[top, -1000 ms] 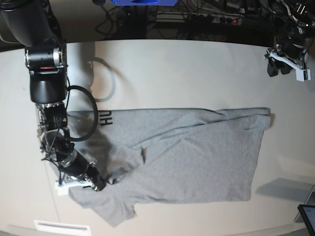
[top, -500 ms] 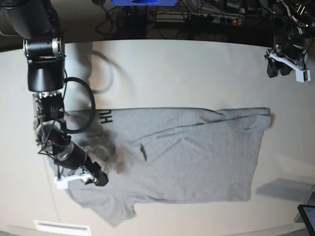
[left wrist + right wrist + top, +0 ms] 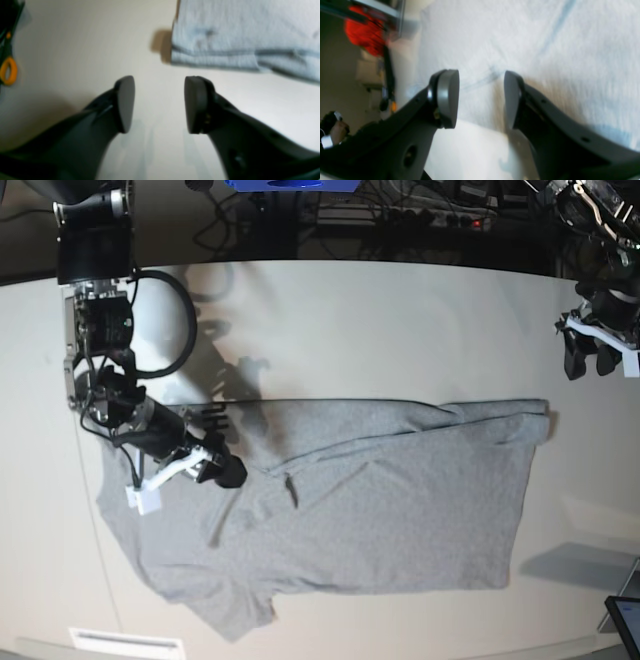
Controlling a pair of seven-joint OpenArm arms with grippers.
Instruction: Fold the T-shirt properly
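Black right gripper (image 3: 222, 470) over the grey shirt (image 3: 400, 510), jaws parted and empty.
Its pads (image 3: 447, 97) hover over rumpled cloth near the collar end; the shirt lies spread across the table (image 3: 380, 330), part-folded along its length. The left gripper (image 3: 592, 358) hangs beyond the hem, likewise parted and holding nothing. To fold well, each gripper should pinch a single edge layer and lift evenly, avoiding bunching.
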